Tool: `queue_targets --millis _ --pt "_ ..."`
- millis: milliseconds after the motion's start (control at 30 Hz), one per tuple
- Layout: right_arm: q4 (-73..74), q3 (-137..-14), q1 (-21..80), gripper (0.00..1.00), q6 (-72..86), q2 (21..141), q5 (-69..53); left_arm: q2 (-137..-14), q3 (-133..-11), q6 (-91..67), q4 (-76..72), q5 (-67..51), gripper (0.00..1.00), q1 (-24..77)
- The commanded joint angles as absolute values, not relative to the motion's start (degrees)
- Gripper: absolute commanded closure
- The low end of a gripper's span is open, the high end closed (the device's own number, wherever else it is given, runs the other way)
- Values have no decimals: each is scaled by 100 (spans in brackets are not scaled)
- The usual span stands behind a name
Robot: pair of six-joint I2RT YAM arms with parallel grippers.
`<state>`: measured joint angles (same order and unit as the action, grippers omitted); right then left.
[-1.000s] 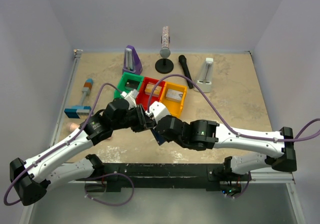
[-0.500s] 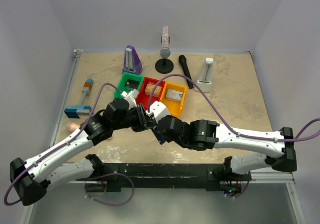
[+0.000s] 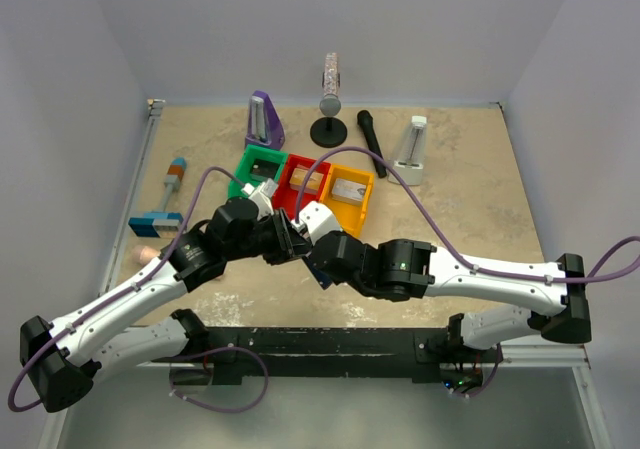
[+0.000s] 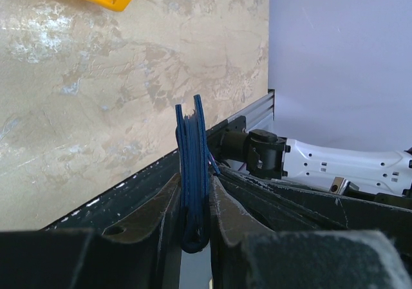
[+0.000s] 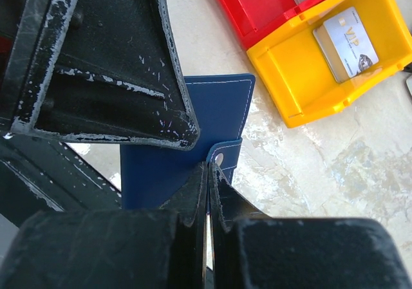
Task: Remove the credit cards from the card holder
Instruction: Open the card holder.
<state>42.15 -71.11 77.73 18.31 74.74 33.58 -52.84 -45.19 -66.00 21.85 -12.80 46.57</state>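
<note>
Left tool [image 4: 194, 185]: you have it pinching the card holder [image 4: 190, 141], which stands on edge, upright in the grip. It's held by the table's [image 4: 96, 109] near edge, about mid-width.

Right tool [image 5: 207, 170]: pressed together, tip meeting the edge of the holder's snap tab [image 5: 224, 155]. You cannot tell whether the tab is caught in it.

Further right, toward the far edge: yellow bin [image 5: 290, 102], a pale grey card [image 5: 345, 41] flat inside, well apart from both tools.
</note>
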Motion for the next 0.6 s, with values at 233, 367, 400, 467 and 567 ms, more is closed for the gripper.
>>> queue_targets --millis 233,367,400,467,567 --pt "4790 -7216 7655 100 2030 7488 4096 -5106 -4562 -6697 1837 -1749 100 4693" --pt "4816 -7198 7638 100 2074 7462 4131 -5106 -4544 -6689 1837 -1749 100 4693" --pt "4834 -7207 7629 100 2083 7453 4140 -5106 -4527 -6697 1837 -1740 100 4693" --pt "4843 -7198 7620 100 2100 7436 4157 -5098 -4526 -6697 1837 -1740 100 4685" --pt "4860 -7198 7594 100 2127 7427 4175 -5089 -4509 -6689 1837 -1740 100 4685"
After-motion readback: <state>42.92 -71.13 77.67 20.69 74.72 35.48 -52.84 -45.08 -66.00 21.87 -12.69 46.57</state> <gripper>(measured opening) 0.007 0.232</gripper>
